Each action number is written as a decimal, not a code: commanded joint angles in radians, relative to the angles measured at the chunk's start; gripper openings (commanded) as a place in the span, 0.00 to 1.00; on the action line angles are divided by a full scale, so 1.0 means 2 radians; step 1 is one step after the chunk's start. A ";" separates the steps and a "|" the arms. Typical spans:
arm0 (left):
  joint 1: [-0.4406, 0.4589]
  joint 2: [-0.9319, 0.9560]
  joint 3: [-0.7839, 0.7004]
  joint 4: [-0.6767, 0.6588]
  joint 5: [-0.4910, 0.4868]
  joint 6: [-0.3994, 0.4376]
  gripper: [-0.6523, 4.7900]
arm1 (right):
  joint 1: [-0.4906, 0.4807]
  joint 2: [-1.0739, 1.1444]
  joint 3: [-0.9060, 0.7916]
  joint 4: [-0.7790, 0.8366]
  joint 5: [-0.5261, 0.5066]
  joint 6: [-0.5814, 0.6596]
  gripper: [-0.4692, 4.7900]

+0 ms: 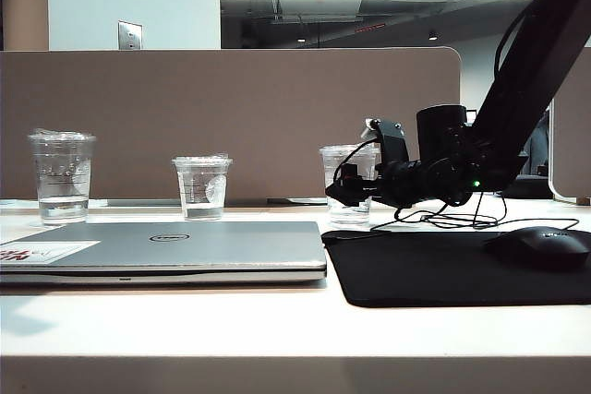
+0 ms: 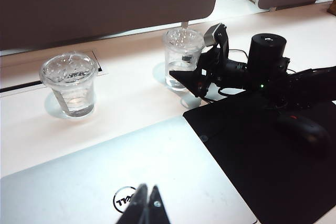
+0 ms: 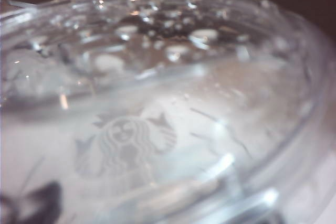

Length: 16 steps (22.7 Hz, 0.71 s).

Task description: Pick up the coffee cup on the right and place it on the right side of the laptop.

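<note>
A white desk is seen in front of a brown wall panel, with an office ceiling light behind it. Three see-through cups are lined up along the back of the desk. The coffee cup on the right is standing upright, just behind the black mouse mat and to the right of the closed laptop. A little water can be seen in it.

The right gripper is held level and is pointed straight at the coffee cup. Its jaws are spread wide, and the cup seems to be taken in between them, but a squeeze is not shown yet. The cup's long axis runs straight up, so it is met from the side. The right arm is much nearer to it than the left one.

The left gripper is hung above the laptop, well apart from the cup, with its tips pressed together and nothing held.

In the right wrist view the cup fills the whole picture and is blurred; only the lid and a faint round logo can be made out. Whether the fingers are touching the cup cannot be told. The cup's lower part is partly hidden by the gripper.
</note>
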 commanded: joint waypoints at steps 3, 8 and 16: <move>0.000 0.000 0.003 0.003 0.002 0.000 0.11 | 0.001 -0.001 0.003 0.021 0.007 -0.004 1.00; 0.000 0.003 0.003 0.003 0.003 0.000 0.11 | 0.002 -0.001 0.003 0.035 0.007 -0.004 1.00; 0.000 0.003 0.003 -0.001 0.003 0.000 0.11 | 0.004 -0.001 0.003 0.035 0.008 -0.004 1.00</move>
